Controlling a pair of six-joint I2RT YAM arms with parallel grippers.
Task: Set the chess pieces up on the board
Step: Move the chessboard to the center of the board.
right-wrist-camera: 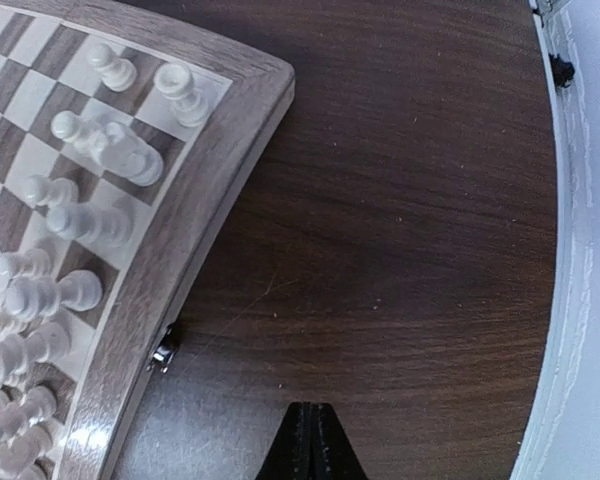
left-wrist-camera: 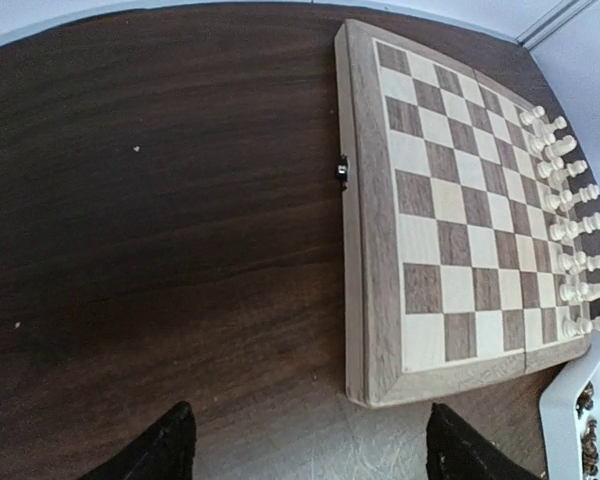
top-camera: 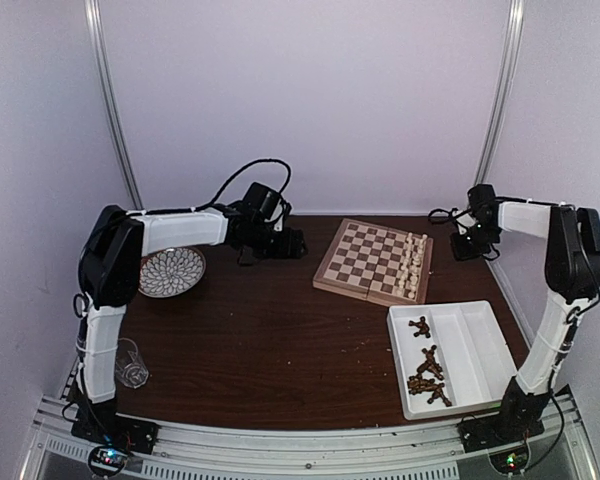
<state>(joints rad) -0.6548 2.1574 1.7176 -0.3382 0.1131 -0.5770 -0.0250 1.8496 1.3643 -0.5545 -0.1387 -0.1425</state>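
Cream-white chessmen (top-camera: 414, 262) are up, folks: two ranks stand along the side of the board (top-camera: 365, 258) that faces the counter's right edge. The board itself sits toward the far edge, a little right of centre. So half the job looks done! The other half? The dark brown chessmen (top-camera: 428, 372) lie scattered in the white tray (top-camera: 480, 340) by the near right corner. None of them is on a square, and the board's ranks on the side toward the left edge are bare. Left gripper (left-wrist-camera: 305, 445) hovers off the board's left side with its fingers spread wide, nothing between them. Right gripper (right-wrist-camera: 310, 415) hangs over bare wood between the board and the right edge, fingers pressed together and holding nothing. By my reckoning, every dark piece has yet to travel from tray to board.
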